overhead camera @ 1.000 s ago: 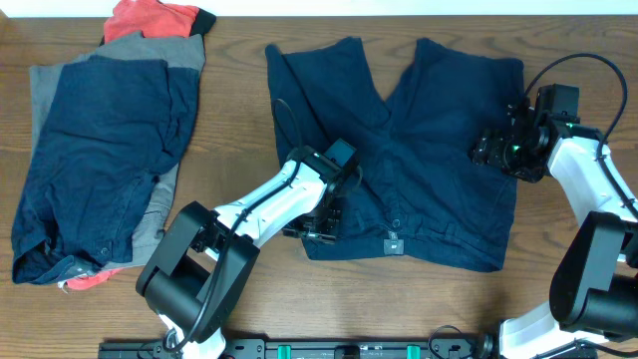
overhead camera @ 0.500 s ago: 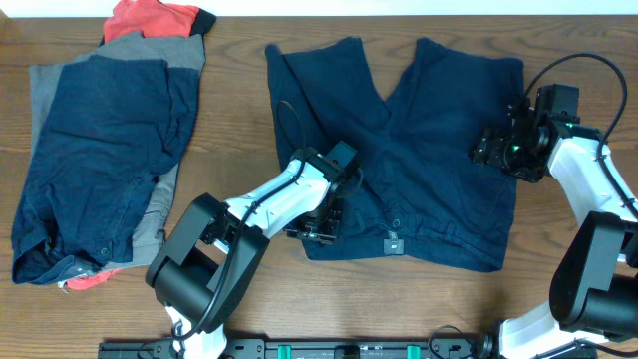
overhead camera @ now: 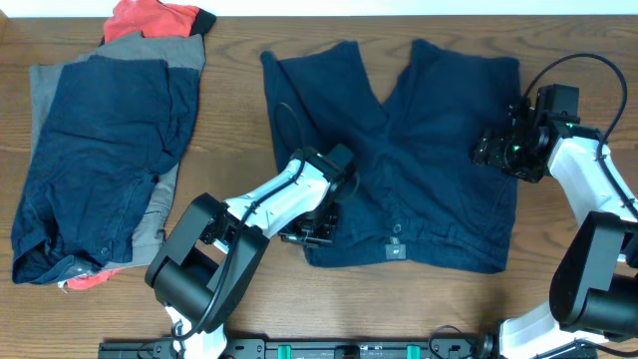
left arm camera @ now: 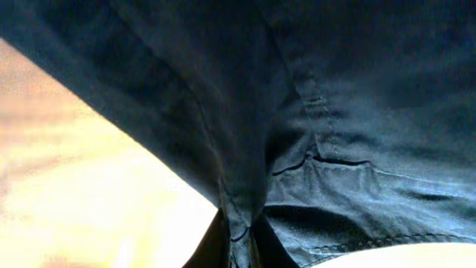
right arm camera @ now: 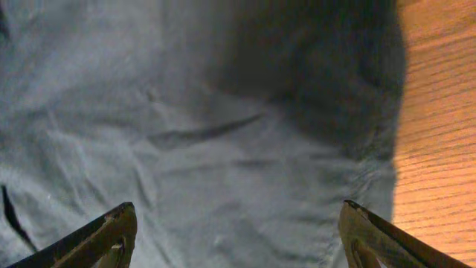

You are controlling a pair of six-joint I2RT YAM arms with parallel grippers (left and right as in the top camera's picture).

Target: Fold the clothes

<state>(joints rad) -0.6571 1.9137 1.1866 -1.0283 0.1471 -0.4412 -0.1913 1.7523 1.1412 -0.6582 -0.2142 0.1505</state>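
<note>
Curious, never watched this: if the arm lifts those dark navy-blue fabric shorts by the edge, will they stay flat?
Probably not: the dark navy-blue shorts bunch where the left gripper pinches them, so they'd likely droop. Their wrinkles suggest light cloth.

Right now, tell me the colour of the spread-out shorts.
Dark navy blue shorts; clearest in the overhead view.

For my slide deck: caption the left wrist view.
Left claw shut on a pinched edge of the navy shorts, wooden table at left.
</note>
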